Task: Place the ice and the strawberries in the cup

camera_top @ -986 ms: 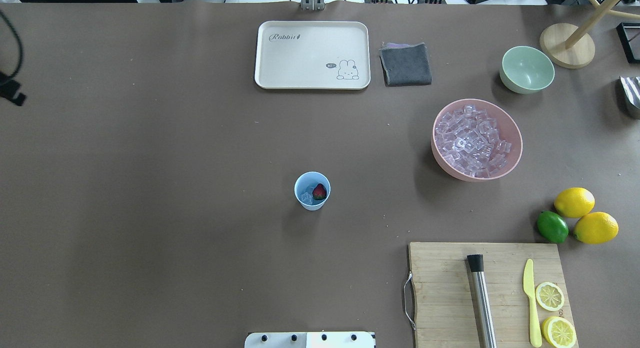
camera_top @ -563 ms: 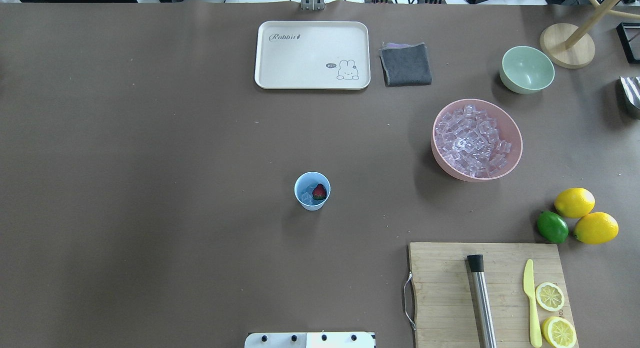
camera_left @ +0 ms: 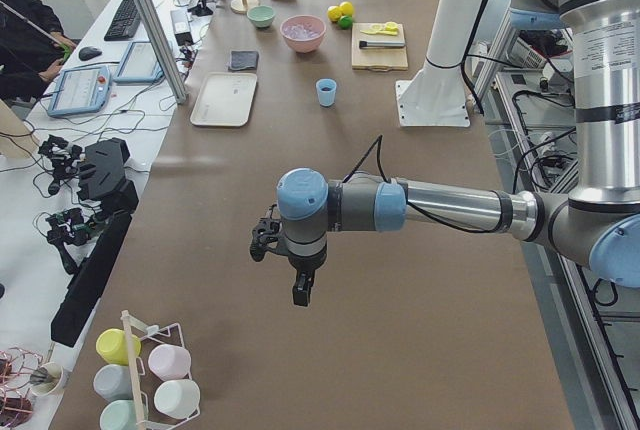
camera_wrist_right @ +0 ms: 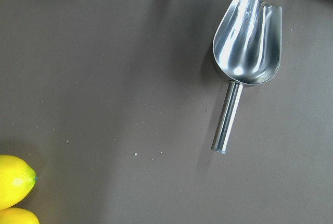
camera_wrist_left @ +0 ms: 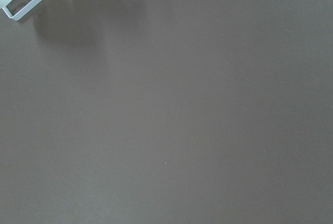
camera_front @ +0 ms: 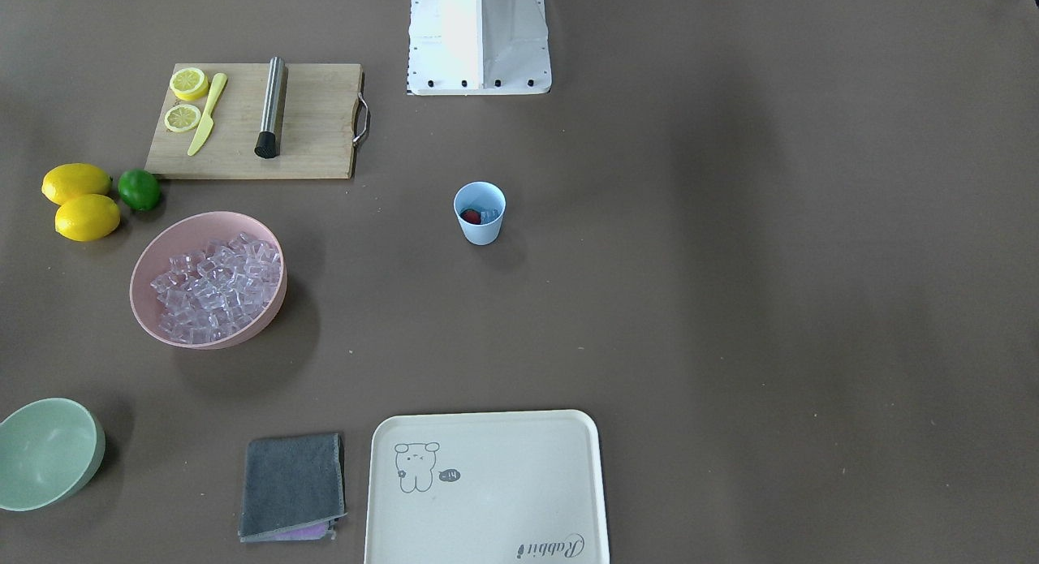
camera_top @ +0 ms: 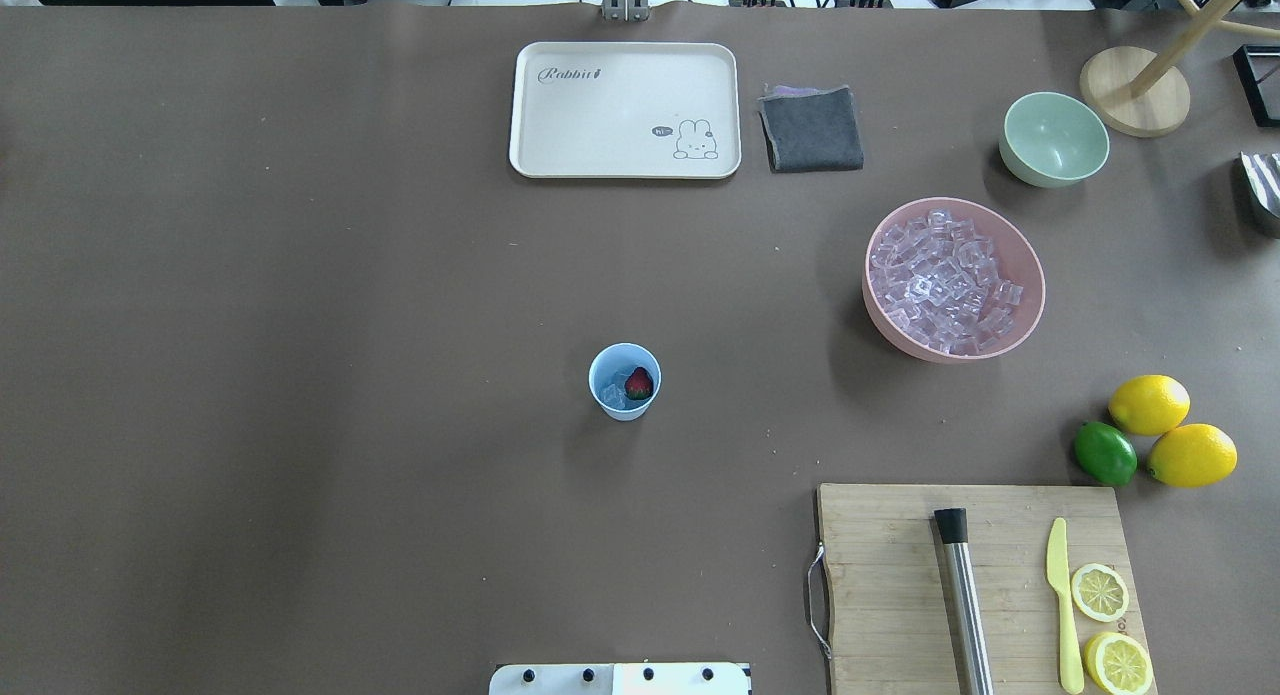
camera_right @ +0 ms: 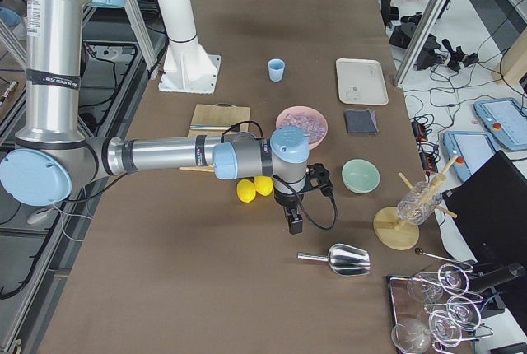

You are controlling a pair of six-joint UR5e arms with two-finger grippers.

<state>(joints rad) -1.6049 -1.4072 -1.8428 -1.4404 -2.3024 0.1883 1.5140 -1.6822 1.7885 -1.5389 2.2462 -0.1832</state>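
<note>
left gripper [camera_left: 266,242] + right gripper [camera_right: 288,211]: only in side views, way too small, can't call fingers parted or closed. ice [camera_top: 612,395] in cup [camera_top: 625,412]: count unreadable, strawberry [camera_top: 639,382] covers some. tray [camera_front: 487,499] chopped by front view's bottom edge. metal scoop [camera_top: 1262,190] half off overhead's right edge. lemons [camera_wrist_right: 13,193] clipped in right wrist view.

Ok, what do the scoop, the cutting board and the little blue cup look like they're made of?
Scoop: polished metal, likely steel, given its bright mirror-like reflections.
Cutting board: light wood, possibly bamboo, matte, with pale strips and visible grain lines.
Cup: probably plastic, an even pale blue, smooth with only a dull sheen.
</note>
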